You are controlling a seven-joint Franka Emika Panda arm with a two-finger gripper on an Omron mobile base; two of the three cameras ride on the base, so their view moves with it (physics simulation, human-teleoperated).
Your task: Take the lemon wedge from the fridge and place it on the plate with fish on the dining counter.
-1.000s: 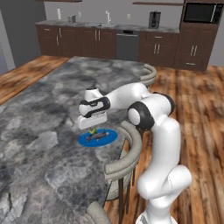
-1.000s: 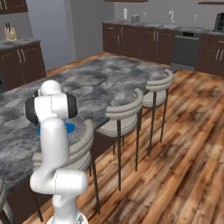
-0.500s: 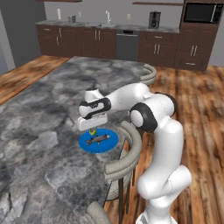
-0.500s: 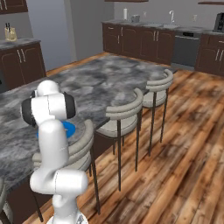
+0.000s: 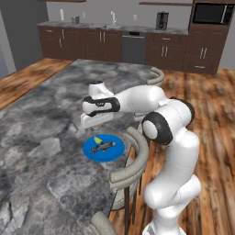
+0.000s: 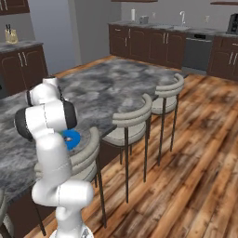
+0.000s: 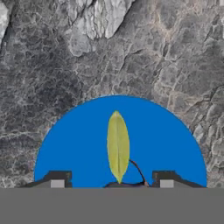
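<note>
The blue plate (image 5: 115, 151) lies on the grey marbled dining counter (image 5: 41, 137) near its edge. A slim grey fish (image 5: 103, 147) rests on it, and the small yellow lemon wedge (image 5: 97, 139) lies just behind the fish. My gripper (image 5: 94, 128) hovers a short way above the wedge, open. In the hand view the fingertips (image 7: 57, 179) stand wide apart over the plate (image 7: 70, 144), clear of the lemon wedge (image 7: 118, 146). In the right base view my arm hides most of the plate (image 6: 72, 138). The fridge is out of view.
Grey-backed stools (image 5: 135, 158) line the counter's edge beside my base, with more of them (image 6: 135, 116) further along. The counter top (image 6: 102, 90) stretches away to the left and back. Dark brown cabinets (image 5: 101, 43) stand along the far wall.
The jaws have opened and the lemon wedge now lies free on the plate beside the fish. The hand has risen slightly.
</note>
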